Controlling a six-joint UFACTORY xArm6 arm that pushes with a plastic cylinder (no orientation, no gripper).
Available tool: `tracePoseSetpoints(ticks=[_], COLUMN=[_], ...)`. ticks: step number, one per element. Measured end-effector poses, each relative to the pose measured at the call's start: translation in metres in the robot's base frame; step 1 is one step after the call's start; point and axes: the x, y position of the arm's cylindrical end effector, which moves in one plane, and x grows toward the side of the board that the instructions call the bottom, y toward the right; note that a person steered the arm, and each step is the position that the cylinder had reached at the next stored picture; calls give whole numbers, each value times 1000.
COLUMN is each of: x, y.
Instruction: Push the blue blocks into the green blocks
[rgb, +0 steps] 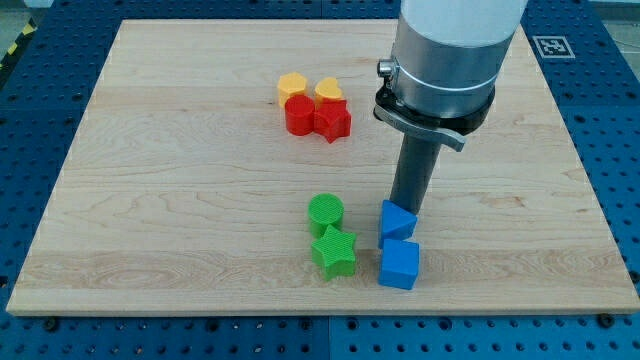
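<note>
- The blue perforated bench (45, 300) was the largest thing we saw, framing the board on all sides, with a black-and-white marker tag (551, 46) at the view's top right.
- On it lay the pale wooden board (160, 180), its grain running left to right, which carried every block.
- Our arm (450, 55) came down from the view's top right as a wide grey cylinder with a dark clamp ring, narrowing to the dark rod (415, 172).
- We carried no gripper, so nothing opened, closed or held; my tip (404, 208) stood at the upper edge of the blue triangular block (395, 221), just touching it or nearly so, we could not tell which.
- The blue cube (400, 264) sat right below that block, touching it, towards the view's bottom.
- The green round block (325, 213) and the green star-shaped block (334, 251) stood together just to the view's left of the blue pair, a narrow strip of board between the two colours.
- Well apart, near the view's top, we saw a tight cluster: a red round block (299, 116) and a red star-shaped block (332, 120), with two yellow blocks, one (292, 85) and another (328, 89), behind them; their shapes were unclear to us.
</note>
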Motion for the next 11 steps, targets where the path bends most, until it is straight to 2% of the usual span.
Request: tracePoseSetpoints(ticks=[2,3,4,6,7,8,11], x=[1,6,43,17,19,49,29], y=[2,42,66,33,35,45,28])
